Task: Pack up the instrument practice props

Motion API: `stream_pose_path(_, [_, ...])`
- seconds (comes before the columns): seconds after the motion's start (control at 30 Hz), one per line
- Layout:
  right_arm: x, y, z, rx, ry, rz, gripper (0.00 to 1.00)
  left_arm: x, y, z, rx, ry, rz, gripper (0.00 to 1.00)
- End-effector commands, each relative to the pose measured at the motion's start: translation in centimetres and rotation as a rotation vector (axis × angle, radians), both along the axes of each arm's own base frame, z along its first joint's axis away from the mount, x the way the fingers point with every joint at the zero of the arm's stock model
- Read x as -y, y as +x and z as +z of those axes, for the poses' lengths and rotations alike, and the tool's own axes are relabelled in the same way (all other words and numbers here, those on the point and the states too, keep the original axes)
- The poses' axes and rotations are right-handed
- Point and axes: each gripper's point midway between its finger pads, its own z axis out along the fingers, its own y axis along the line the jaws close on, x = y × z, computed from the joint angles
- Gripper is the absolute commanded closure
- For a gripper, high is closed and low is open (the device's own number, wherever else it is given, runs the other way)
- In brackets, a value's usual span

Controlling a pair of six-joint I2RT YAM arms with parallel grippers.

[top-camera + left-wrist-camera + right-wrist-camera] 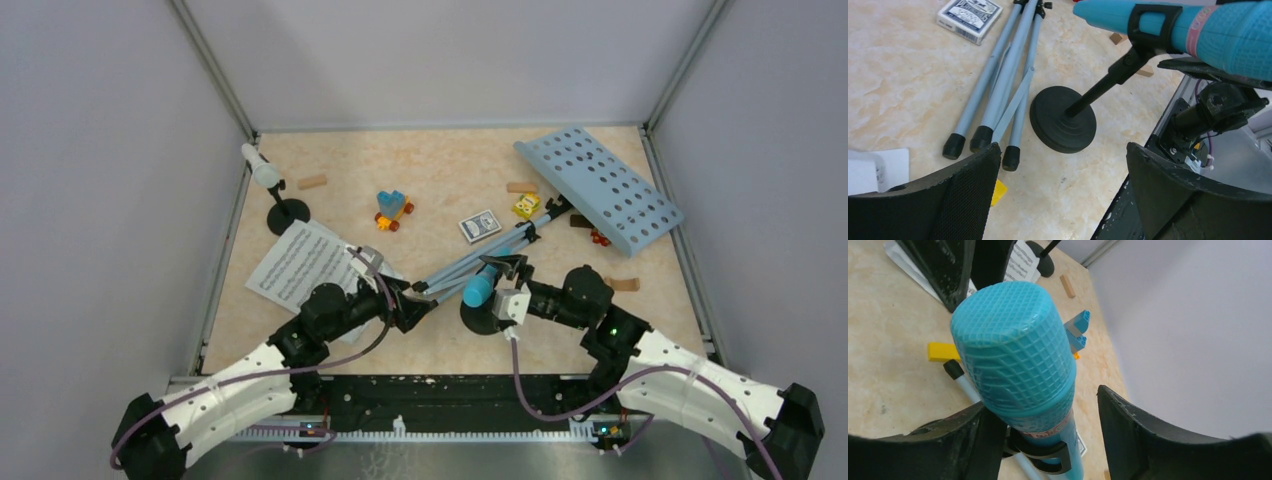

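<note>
From above, the blue microphone [478,291] sits clipped in its black holder [482,320] at the near middle of the desk [440,165]. Its head points toward the arms and its handle slants away to the right. The right hand [497,285] straddles it, and the left hand [425,297] waits just to the left, at the feet of the tripod legs [480,258]. The right arm is plainly the nearer one. The music rack [600,190], the white microphone [262,168] and the sheet-music pages [300,262] lie farther back.

The left wrist view shows that hand spread wide and holding nothing. The holder's round base sits flat on the desk straight ahead, and the clip stem leans, which the top view hides.

The right wrist view shows that hand partly open around the microphone. The near-side finger [973,435] seems to touch the barrel, while the other stands apart. The barrel's long axis runs away from the camera, so closing should pinch across it.
</note>
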Motion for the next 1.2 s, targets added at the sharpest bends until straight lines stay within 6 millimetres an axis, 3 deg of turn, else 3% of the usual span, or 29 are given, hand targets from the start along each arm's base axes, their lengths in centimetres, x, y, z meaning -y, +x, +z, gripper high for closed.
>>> stream_pose_path(0.0, [-0.8,-1.1,5.2,0.049,0.150,0.061,0.34,1.5,-0.2,1.7,0.130,-0.045,-0.031,0.01])
stream_pose_path(0.13, [-0.8,-1.3,5.5,0.049,0.162,0.071,0.34,3.0,-0.7,1.5,0.139,-0.046,-0.065,0.01])
stream_pose_path(0.2, [-0.9,-1.4,5.6,0.049,0.163,0.076,0.39,3.8,-0.8,0.8,0.122,-0.034,-0.087,0.01])
stream_pose_path(0.37, [-0.9,-1.8,5.9,0.046,0.173,0.094,0.60,5.5,-1.7,0.5,0.150,-0.029,-0.134,0.01])
stream_pose_path(0.5, [-0.9,-1.8,6.3,-0.004,0.203,0.089,0.73,6.3,-1.9,1.5,0.233,-0.044,-0.124,0.01])
stream_pose_path(0.6, [-0.9,-1.4,6.5,-0.079,0.227,0.056,1.00,6.6,-1.6,3.3,0.337,-0.080,-0.084,0.01])
stream_pose_path(0.77, [-0.7,-0.3,7.3,-0.204,0.303,-0.030,1.00,9.0,-1.8,4.9,0.469,-0.083,-0.106,0.01])
stream_pose_path(0.93, [-0.3,0.1,7.3,-0.244,0.333,-0.068,1.00,12.0,-2.2,3.5,0.517,-0.040,-0.183,0.01])
stream_pose_path(1.17, [0.0,-0.3,7.6,-0.282,0.377,-0.066,1.00,14.1,-0.5,2.4,0.514,-0.016,-0.136,0.01])
